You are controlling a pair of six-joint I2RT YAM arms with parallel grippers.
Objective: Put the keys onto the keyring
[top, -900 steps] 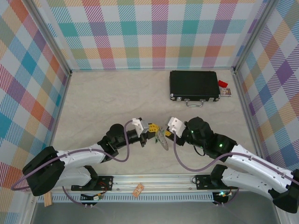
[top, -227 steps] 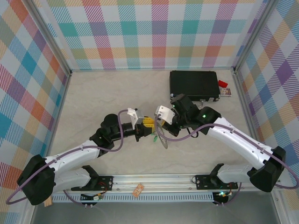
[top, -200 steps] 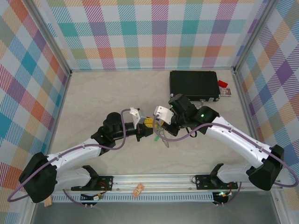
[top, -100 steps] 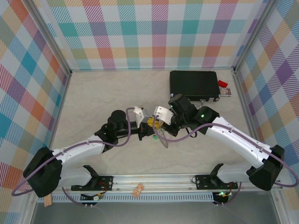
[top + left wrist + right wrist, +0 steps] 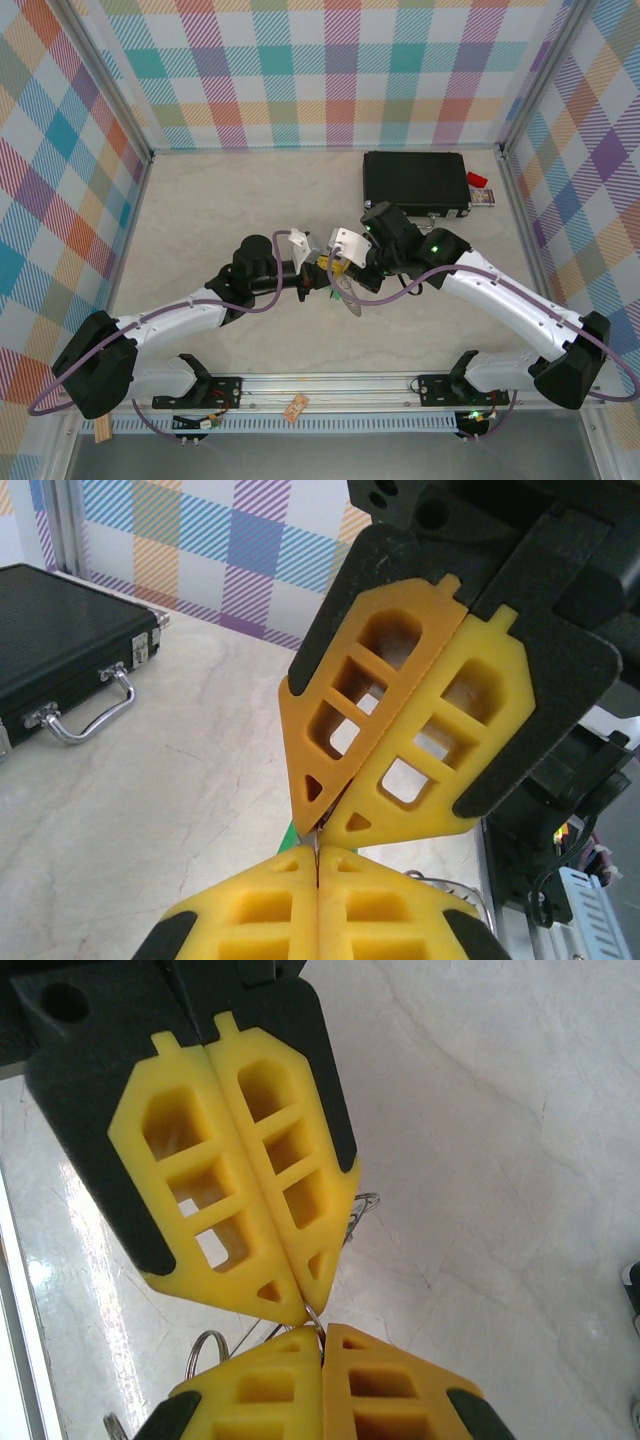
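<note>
My two grippers meet tip to tip above the table's middle. The left gripper (image 5: 319, 273) is shut and so is the right gripper (image 5: 348, 267). From the left wrist, my own fingertips (image 5: 300, 865) pinch a thin metal edge, and a green sliver of a key (image 5: 290, 830) lies just behind them. Seen from the right wrist, a thin curved metal band (image 5: 318, 1320) runs from the left gripper's tips into my shut right fingertips (image 5: 345, 1345). It looks like the keyring's edge. The grey keyring (image 5: 346, 297) hangs below both grippers, with a green key (image 5: 330, 293) beside it.
A black case (image 5: 415, 183) with a metal handle (image 5: 85, 715) lies at the back right, a small red item (image 5: 478, 181) beside it. Thin wire loops (image 5: 205, 1345) hang under the grippers. Checked walls enclose the table on three sides.
The left arm has barely moved and the right gripper's fingers have closed tight against the left gripper's tips. The right arm has moved a little towards the left one.
</note>
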